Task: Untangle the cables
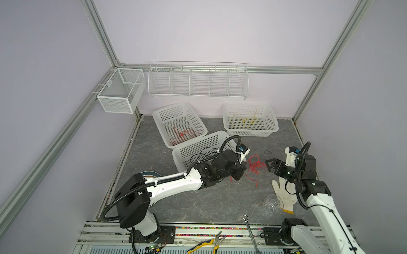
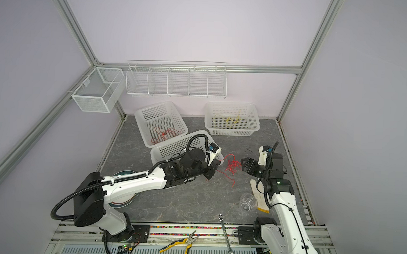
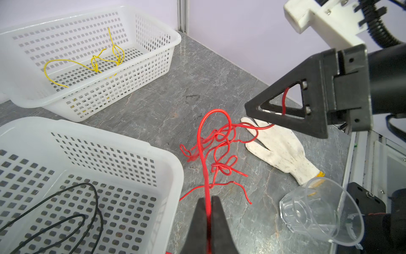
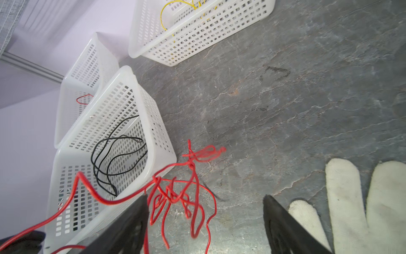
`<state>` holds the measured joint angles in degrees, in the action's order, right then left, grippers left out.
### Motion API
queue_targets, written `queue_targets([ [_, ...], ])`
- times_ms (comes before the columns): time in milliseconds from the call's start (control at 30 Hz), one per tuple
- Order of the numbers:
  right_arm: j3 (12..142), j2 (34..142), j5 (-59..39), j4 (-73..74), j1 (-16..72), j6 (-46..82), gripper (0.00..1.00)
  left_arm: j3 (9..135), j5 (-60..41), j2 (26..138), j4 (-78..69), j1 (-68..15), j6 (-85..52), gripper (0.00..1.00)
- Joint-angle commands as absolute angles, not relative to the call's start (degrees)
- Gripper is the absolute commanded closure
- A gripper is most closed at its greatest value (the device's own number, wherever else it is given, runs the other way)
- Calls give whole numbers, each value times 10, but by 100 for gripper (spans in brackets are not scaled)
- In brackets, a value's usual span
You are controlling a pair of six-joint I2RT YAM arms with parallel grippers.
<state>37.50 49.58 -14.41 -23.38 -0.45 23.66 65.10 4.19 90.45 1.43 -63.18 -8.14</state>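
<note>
Left gripper [image 3: 208,200] is clamped on one strand of the thin red knotted cable [image 3: 219,140]. The cable lies in a loose tangle on the grey marbled tabletop [image 3: 167,105], just right of the near white perforated plastic basket [image 3: 87,130]. Further right, the right gripper [image 4: 205,195] has its jaws apart and empty, just beside the knot. I judge the wire light, springy and kink-holding; pinch a free strand close to the knot.

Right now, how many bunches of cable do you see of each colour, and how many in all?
Red: 2, the far red bunch and the near red tangle
Yellow: 1, the yellow bunch
Black: 1, the black bunch
Total: 4
</note>
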Motion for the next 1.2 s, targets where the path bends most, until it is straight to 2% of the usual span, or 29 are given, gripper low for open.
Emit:
queue_targets([
  [0, 382, 484, -105, -256, -16, 244, 15, 637, 63, 913, 16, -634, -86, 100],
  [467, 420, 434, -74, -318, -72, 198, 13, 624, 101, 904, 29, -634, -87, 100],
  [733, 420, 403, -290, -252, -82, 201, 10, 630, 99, 923, 27, -633, -87, 100],
  [833, 417, 406, -319, -236, -79, 207, 9, 637, 89, 931, 26, -633, -87, 100],
  [1000, 417, 404, -315, -233, -75, 207, 8, 646, 77, 940, 26, -633, -86, 100],
  [1167, 408, 406, -195, -271, -74, 206, 9, 655, 78, 937, 32, -634, -88, 100],
])
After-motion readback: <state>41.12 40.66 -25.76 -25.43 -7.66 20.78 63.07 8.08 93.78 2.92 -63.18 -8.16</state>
